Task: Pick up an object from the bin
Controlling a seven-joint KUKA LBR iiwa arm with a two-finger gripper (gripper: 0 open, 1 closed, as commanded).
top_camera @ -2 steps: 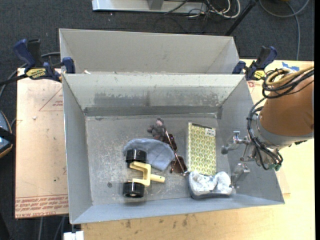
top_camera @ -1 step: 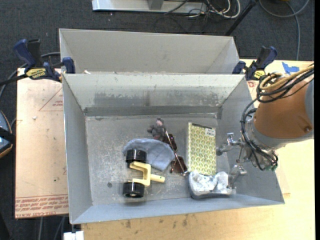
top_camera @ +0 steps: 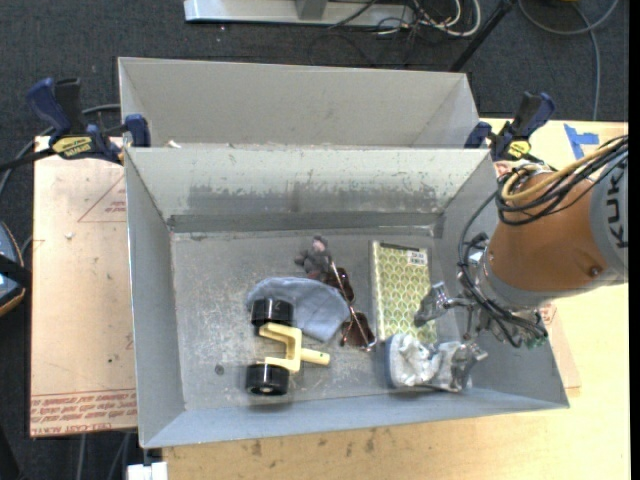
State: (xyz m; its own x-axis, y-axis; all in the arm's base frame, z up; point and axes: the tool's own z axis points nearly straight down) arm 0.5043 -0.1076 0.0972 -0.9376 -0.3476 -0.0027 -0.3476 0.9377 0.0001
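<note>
My tool hung open just beside the crumpled white wad, near right. It looked light and soft; a raised fold seemed the best hold.

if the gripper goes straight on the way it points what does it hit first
Probably the crumpled white wad in the bin's lower right corner; the gripper points down at its right edge. Depth is unclear, so it might miss it and meet the bin floor instead.
</note>
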